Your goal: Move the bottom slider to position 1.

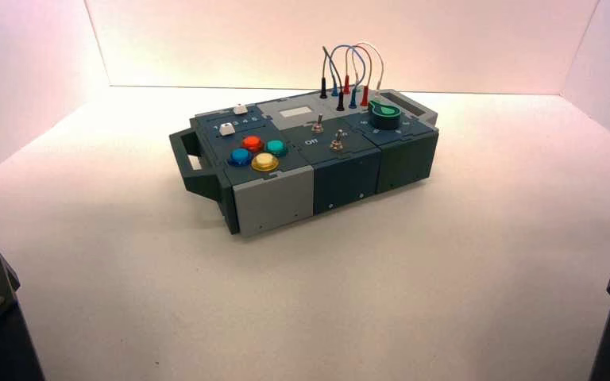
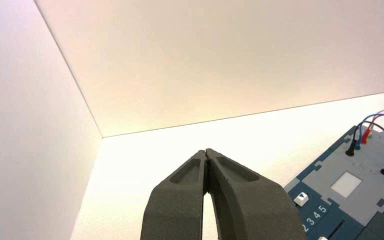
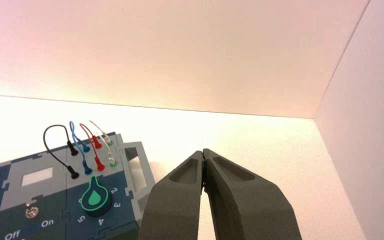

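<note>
The box point(image 1: 274, 198) stands in the middle of the white floor, turned a little. Two white slider knobs sit on its far left panel. The nearer one is the bottom slider point(image 1: 226, 129), near the left end of its track; its twin point(image 1: 241, 109) lies behind it. In the left wrist view I see the twin point(image 2: 301, 198) and the digits 2 3 4 5 point(image 2: 315, 215); digit 1 is hidden behind my finger. My left gripper point(image 2: 207, 151) and right gripper point(image 3: 203, 151) are both shut, empty and held back from the box, near the front corners.
Four round buttons, red point(image 1: 252, 143), teal point(image 1: 276, 148), blue point(image 1: 239, 156) and yellow point(image 1: 264, 162), sit next to the sliders. Two toggle switches point(image 1: 337, 143), a green knob point(image 1: 384, 112) and looped wires point(image 1: 349, 75) lie further right. A handle point(image 1: 191, 163) juts out on the left. White walls enclose the floor.
</note>
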Controlling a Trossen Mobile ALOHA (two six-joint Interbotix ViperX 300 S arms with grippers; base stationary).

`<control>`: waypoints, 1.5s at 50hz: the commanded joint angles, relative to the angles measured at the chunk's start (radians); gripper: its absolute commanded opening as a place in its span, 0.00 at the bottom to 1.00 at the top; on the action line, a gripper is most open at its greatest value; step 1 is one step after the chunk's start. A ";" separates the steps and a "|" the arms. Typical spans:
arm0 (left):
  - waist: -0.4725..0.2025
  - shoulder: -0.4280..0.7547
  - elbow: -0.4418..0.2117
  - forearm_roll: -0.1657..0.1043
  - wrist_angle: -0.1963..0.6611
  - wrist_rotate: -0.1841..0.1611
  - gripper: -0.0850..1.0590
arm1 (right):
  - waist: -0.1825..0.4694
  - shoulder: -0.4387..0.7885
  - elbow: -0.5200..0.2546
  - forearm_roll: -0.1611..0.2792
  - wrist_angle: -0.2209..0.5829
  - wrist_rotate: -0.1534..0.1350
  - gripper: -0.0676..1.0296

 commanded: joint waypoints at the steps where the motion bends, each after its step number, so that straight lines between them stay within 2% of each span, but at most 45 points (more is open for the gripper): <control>1: 0.006 0.000 -0.017 0.003 -0.011 0.005 0.05 | 0.005 0.008 -0.014 -0.002 -0.005 -0.002 0.04; 22: 0.006 0.031 -0.023 0.003 -0.011 0.005 0.05 | 0.005 0.055 -0.020 -0.009 -0.005 -0.003 0.04; 32: 0.005 0.044 -0.054 0.005 0.037 0.005 0.05 | 0.005 0.097 -0.035 -0.008 0.028 -0.003 0.04; 40: 0.000 0.049 -0.097 0.017 0.130 0.023 0.05 | 0.012 0.106 -0.052 -0.009 0.061 -0.003 0.04; 43: -0.005 0.055 -0.109 0.017 0.164 0.035 0.05 | 0.034 0.106 -0.063 -0.008 0.080 -0.003 0.04; 49: -0.028 0.069 -0.152 0.017 0.275 0.043 0.05 | 0.110 0.117 -0.095 -0.008 0.146 -0.006 0.04; 53: -0.048 0.069 -0.190 0.017 0.354 0.043 0.05 | 0.169 0.130 -0.109 -0.012 0.184 -0.023 0.04; 60: -0.071 0.072 -0.264 0.017 0.476 0.044 0.05 | 0.232 0.166 -0.132 -0.011 0.244 -0.035 0.04; 65: -0.075 0.084 -0.301 0.017 0.526 0.046 0.05 | 0.262 0.196 -0.163 -0.012 0.308 -0.041 0.04; 69: -0.075 0.100 -0.327 0.017 0.572 0.061 0.05 | 0.275 0.218 -0.189 -0.012 0.354 -0.049 0.04; 75: -0.084 0.127 -0.357 0.017 0.664 0.133 0.05 | 0.287 0.247 -0.227 -0.011 0.423 -0.077 0.04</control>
